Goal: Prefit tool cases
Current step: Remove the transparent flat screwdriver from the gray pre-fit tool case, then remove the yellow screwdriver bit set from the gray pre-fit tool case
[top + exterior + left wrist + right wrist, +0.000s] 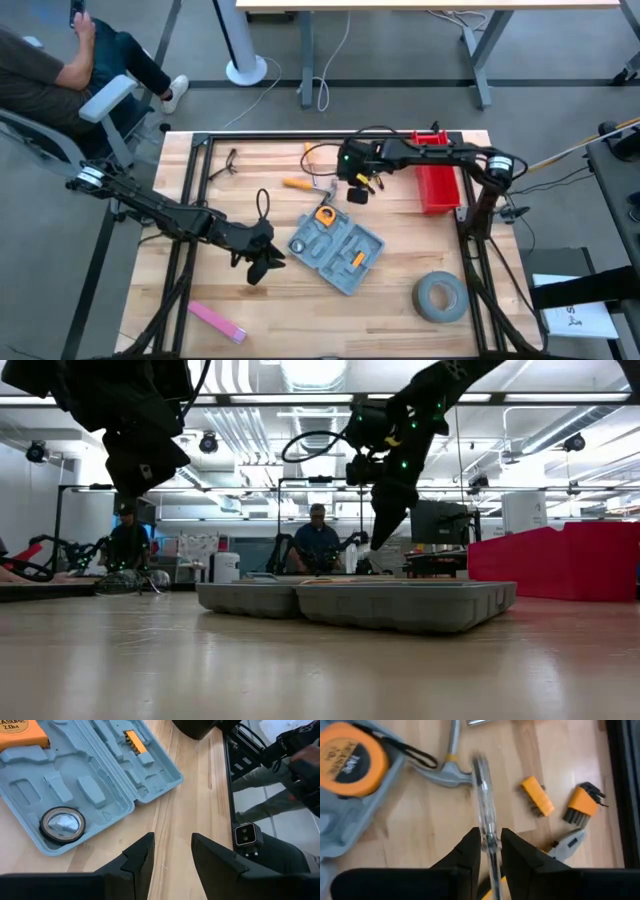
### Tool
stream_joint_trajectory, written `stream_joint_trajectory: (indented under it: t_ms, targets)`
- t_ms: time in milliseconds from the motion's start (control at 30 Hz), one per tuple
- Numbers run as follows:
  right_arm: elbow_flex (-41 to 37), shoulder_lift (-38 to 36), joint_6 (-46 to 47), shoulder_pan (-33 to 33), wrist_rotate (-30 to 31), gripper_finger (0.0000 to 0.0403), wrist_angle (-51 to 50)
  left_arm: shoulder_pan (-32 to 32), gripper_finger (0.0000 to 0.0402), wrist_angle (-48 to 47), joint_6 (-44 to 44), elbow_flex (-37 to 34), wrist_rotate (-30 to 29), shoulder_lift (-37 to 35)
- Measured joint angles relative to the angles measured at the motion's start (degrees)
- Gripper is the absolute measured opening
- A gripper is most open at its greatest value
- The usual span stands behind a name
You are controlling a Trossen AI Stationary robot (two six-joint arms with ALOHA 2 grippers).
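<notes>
In the left wrist view the picture's edge cut off the open tool case (95,775) and the orange tape measure (22,732) lying in it. In the right wrist view, the thin tool (485,815) between the right fingers (465,857) was blurred; its handle was in view beyond their tips.

One open tool case (337,249), one red bin (438,186), one tape roll (440,297) — two arms
</notes>
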Motion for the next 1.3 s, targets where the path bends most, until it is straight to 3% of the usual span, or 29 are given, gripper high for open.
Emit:
stream_joint_trajectory:
  t_ms: [433, 767, 1300]
  targets:
    - [-0.19, 0.44, 1.92, -1.14, -1.51, 0.0041, 6.01, -0.16, 0.0137, 0.89, 0.4, 0.0, -0.39, 0.0]
    - [-0.26, 5.04, 9.25, -2.01, -4.58, 0.004, 7.19, -0.16, 0.0137, 2.43, 0.44, 0.0, -1.72, 0.0]
    - [-0.24, 1.27, 16.9, 5.13, -7.54, 0.0045, 13.6, -0.07, 0.0137, 4.87, 2.48, 0.0, -5.2, 0.02]
